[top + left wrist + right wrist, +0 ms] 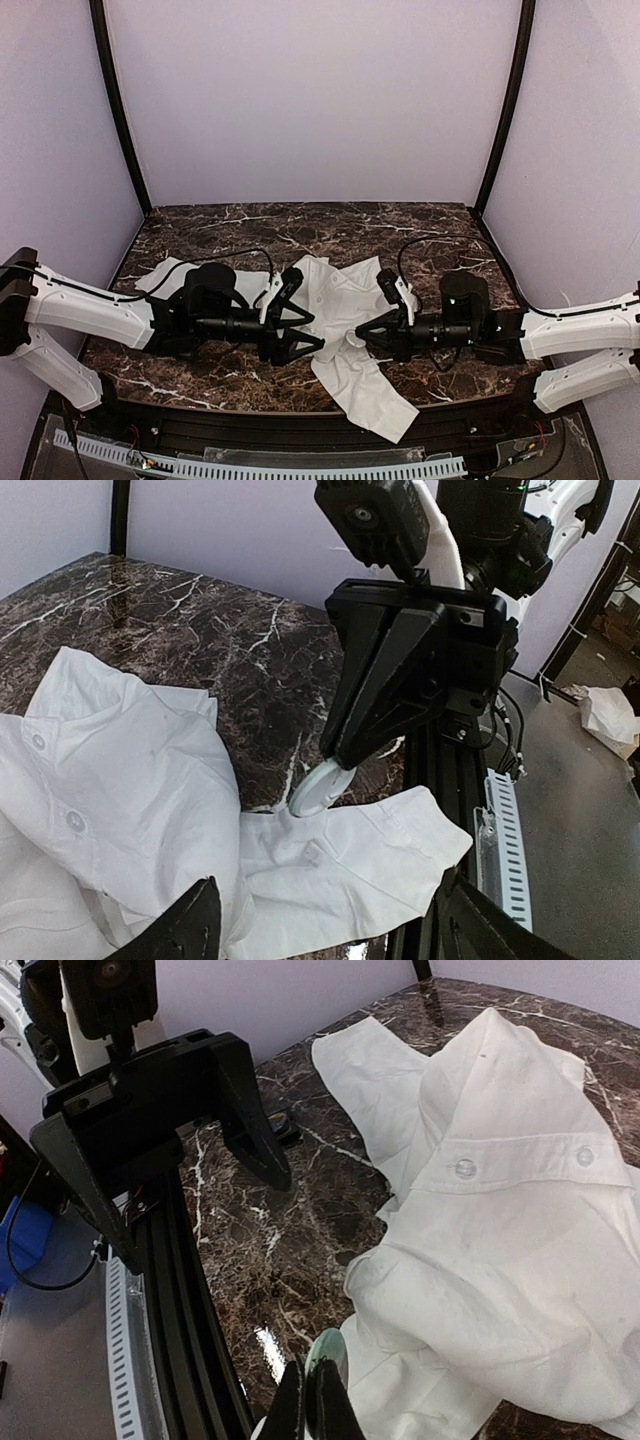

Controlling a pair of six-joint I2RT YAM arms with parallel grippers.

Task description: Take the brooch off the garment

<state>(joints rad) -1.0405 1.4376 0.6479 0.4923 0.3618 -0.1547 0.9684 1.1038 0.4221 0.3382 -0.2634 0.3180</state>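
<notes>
Your right gripper is pinched tight on the brooch, edge-on and gripping only its upper rim. The disc hangs at the near edge of the table, its lower rim touching the shirt where a fold spills over that edge. Your left gripper stands wide with nothing in it, over the same fold and near the brooch.

You cannot tell from here whether the pin is free of the cloth. If it is caught and you pull away, the light fabric will likely rise with it rather than let go, and the overhanging part could drag the shirt off the near edge. The hold is also slim: a smooth, hard, slightly metallic disc pinched by its rim between narrow black fingertips could swivel or squirt out and drop past the edge. Closing the left jaws carelessly could bunch cloth against the brooch.

The shirt looks like thin white woven cloth, soft and creased, with small glossy round buttons. The table is polished dark marble with white veins, probably slippery under fabric
</notes>
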